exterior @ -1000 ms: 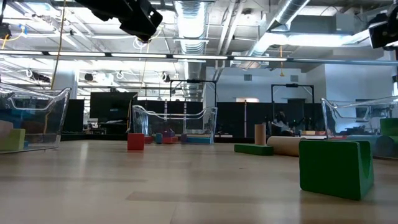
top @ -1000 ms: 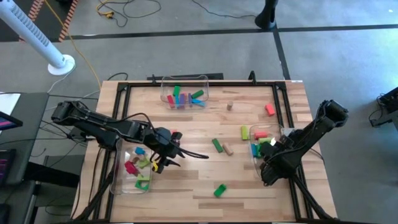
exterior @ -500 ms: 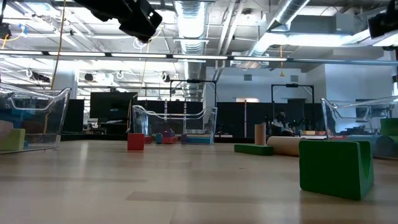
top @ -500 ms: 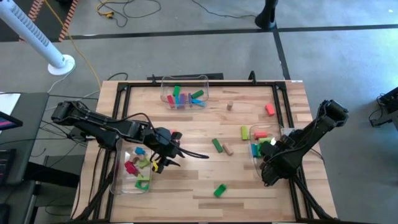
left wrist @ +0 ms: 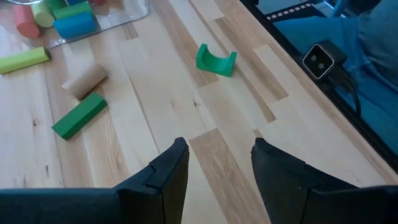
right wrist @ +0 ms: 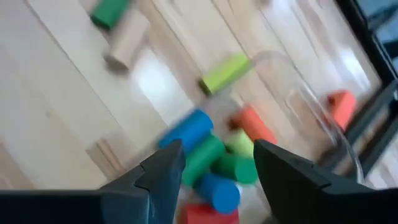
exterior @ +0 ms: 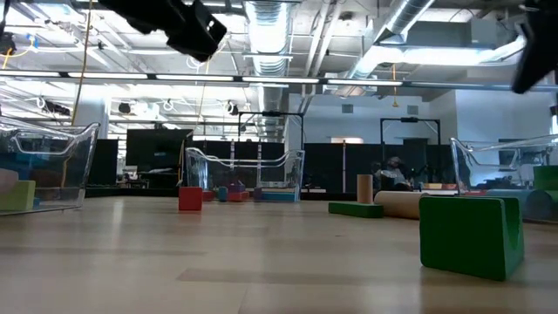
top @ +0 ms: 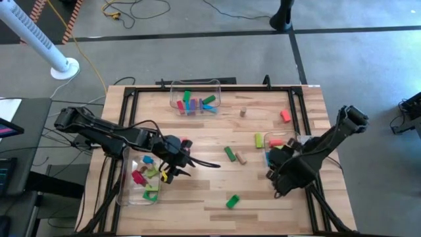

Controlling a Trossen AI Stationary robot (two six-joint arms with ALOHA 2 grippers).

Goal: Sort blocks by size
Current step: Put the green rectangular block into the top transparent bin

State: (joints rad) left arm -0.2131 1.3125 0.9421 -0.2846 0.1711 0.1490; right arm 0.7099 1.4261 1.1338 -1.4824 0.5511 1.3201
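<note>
From above, my right pincer (top: 275,176) hangs over the clear plastic bin (top: 304,139) at the wooden table's (top: 210,197) right edge; bare boards lie toward the green arch block (top: 232,201). My wrist camera shows it spread, empty, above the blue cylinder block (right wrist: 188,129). My left pincer (left wrist: 216,163) hovers spread over bare boards.

Past parted, empty jaws, blue (right wrist: 186,132), green (right wrist: 203,157) and orange blocks (right wrist: 253,126) are seen heaped in a clear bin (right wrist: 301,93) on the desk (right wrist: 56,118).
</note>
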